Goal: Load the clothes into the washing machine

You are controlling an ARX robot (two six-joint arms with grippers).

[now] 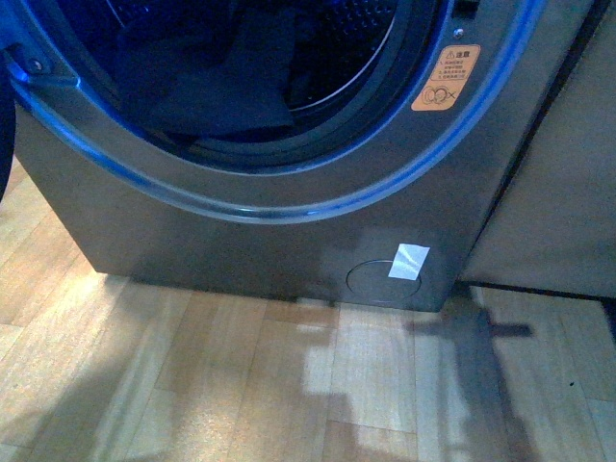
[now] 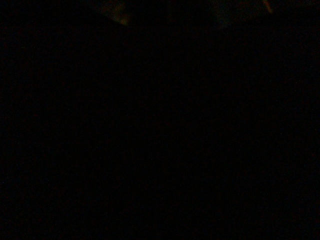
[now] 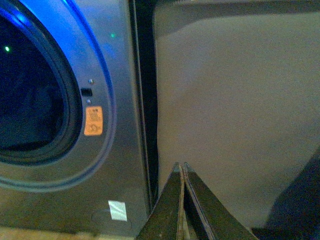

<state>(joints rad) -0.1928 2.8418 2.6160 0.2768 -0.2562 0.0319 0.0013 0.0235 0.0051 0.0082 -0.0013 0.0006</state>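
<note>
The grey washing machine (image 1: 241, 241) fills the front view, its round porthole open and rimmed in blue light. Dark clothes (image 1: 221, 87) lie inside the drum, draped down to the lower lip of the mouth. An orange warning sticker (image 1: 446, 79) and a white tape patch (image 1: 409, 261) mark the machine's front. The washing machine (image 3: 120, 165) also shows in the right wrist view, beside my right gripper (image 3: 181, 166), which is shut with nothing between its fingers and points at the gap next to the machine. The left wrist view is dark, so the left gripper does not show.
A plain grey-beige cabinet (image 1: 568, 173) stands right of the machine, with a narrow dark gap (image 3: 145, 100) between them. Light wood flooring (image 1: 289, 385) lies in front, crossed by shadows. A round service cover (image 1: 377, 281) sits low on the machine's front.
</note>
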